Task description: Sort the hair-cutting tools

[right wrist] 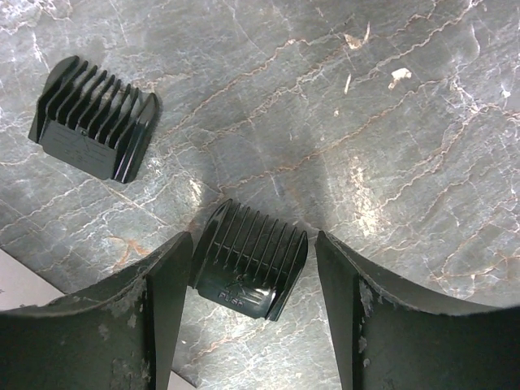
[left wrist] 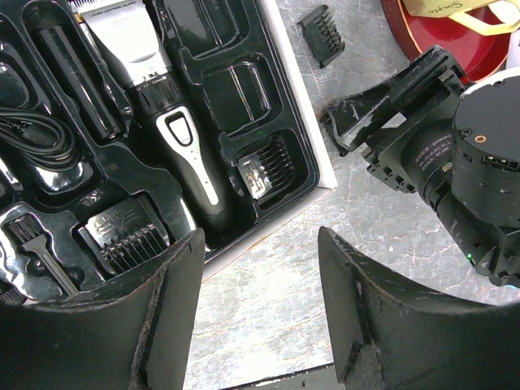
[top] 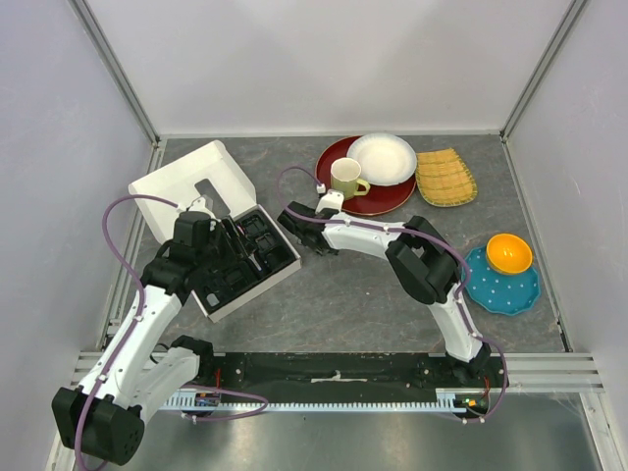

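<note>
Comb guard, its embossed word perhaps "PUSH", lies inside our spread right pincer; our left pincer, also spread, hovers by the tray toward the worktop's left edge.

My top camera overlooks the whole desk; both wrist cameras sit close, angled down, sharing one loose comb guard.

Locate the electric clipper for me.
Left wrist view: the clipper lies in the black tray, left of centre, between a black cylinder and a seated comb guard.
</note>
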Controlling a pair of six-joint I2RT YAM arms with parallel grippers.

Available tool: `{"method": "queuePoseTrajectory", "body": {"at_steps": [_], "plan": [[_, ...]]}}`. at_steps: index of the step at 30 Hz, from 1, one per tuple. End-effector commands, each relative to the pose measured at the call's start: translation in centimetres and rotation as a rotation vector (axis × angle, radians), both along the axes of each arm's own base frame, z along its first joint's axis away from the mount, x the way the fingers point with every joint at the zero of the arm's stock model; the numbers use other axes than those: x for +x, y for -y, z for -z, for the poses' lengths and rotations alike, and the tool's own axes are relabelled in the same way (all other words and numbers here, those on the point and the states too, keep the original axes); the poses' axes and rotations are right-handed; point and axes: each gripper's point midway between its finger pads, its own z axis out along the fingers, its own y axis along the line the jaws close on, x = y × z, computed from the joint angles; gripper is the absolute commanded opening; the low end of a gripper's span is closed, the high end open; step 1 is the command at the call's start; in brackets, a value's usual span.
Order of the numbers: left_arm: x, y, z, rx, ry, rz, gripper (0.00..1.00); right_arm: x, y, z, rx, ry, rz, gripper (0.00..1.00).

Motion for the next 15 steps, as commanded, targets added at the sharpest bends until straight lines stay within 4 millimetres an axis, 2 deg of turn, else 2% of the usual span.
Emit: {"method": "queuePoseTrajectory", "body": {"at_steps": [1, 3, 4, 7, 12, 15], "plan": [[0.42, 0.12, -0.51, 0.008, 0.033, 0.026, 0.65, -2.34, 0.75, 1.56, -0.009, -0.093, -0.010, 0.71], [0.37, 0.17, -0.48, 0.007, 0.031, 0.029, 0.65, -2.51, 0.59, 1.65, -0.003, -0.100, -0.014, 0.79], [0.37, 0.20, -0.45, 0.007, 0.029, 0.030, 0.65, -2.52, 0.58, 1.71, 0.002, -0.103, -0.010, 0.85], [0.34, 0.16, -0.32, 0.006, 0.026, 0.028, 0.65, -2.66, 0.56, 1.59, 0.023, -0.102, 0.013, 0.92], [0.32, 0.20, -0.36, 0.005, 0.027, 0.028, 0.65, -2.80, 1.11, 0.95, 0.050, -0.082, 0.072, 0.93], [0.34, 0.20, -0.43, 0.005, 0.030, 0.029, 0.65, -3.09, 0.84, 1.23, 0.070, -0.099, 0.085, 0.92]]}}
